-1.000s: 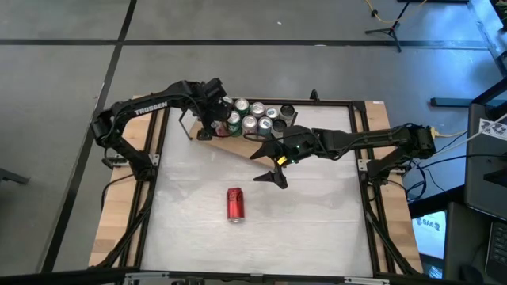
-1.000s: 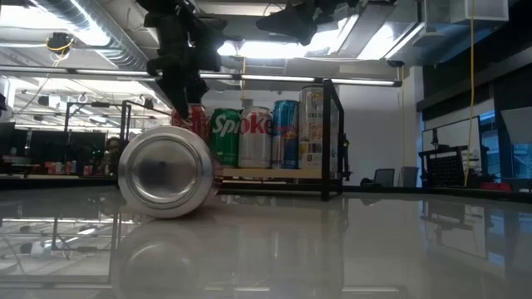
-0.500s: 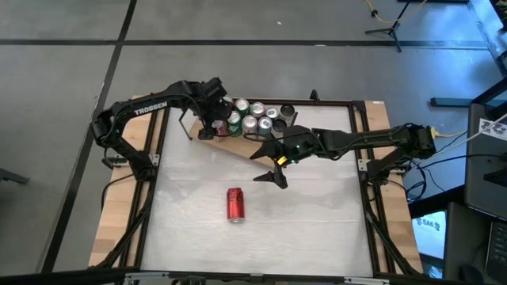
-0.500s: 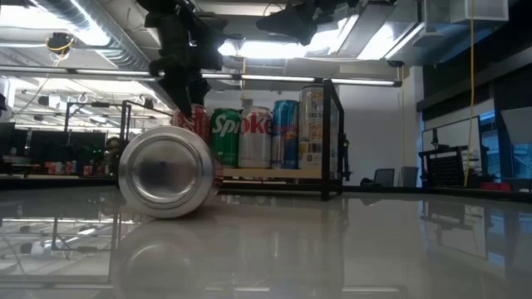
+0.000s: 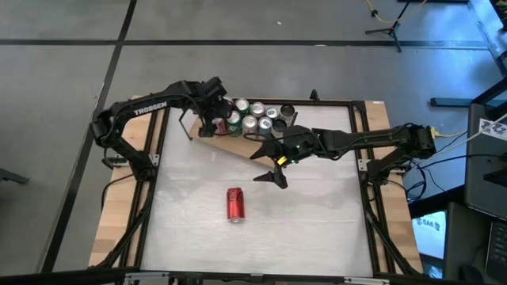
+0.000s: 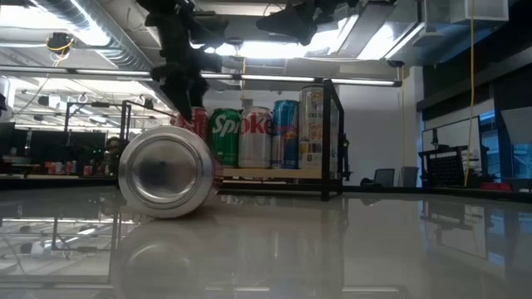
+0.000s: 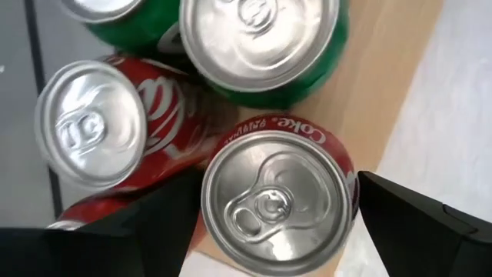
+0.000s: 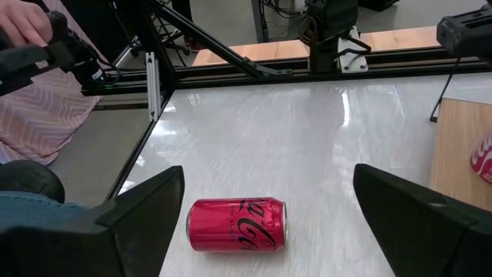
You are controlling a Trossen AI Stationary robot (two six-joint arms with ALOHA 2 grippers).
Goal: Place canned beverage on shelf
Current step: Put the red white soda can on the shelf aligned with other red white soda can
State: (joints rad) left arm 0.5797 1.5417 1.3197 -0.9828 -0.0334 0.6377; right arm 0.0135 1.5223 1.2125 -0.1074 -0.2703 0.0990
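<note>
A red Coke can (image 5: 235,203) lies on its side in the middle of the white table; it also shows in the low view (image 6: 165,172) and the right wrist view (image 8: 237,225). The wooden shelf (image 5: 238,144) stands at the far edge with several upright cans. My left gripper (image 5: 212,119) is open above the shelf's left end. Its fingers stand on either side of an upright red Coke can (image 7: 277,200) that rests on its base on the board (image 7: 384,61). My right gripper (image 5: 273,162) is open and empty above the table, between the shelf and the lying can.
Green, red, blue and silver cans (image 5: 257,117) fill the shelf's far part, close to my left gripper. The shelf's black wire support (image 6: 331,137) rises at its right end. A person's sleeve (image 8: 38,108) shows beyond the table's edge. Black frame rails (image 5: 360,158) border the table.
My left gripper has opened a little wider around the upright red can on the shelf; the can stays standing. My right gripper and the lying can have kept still.
</note>
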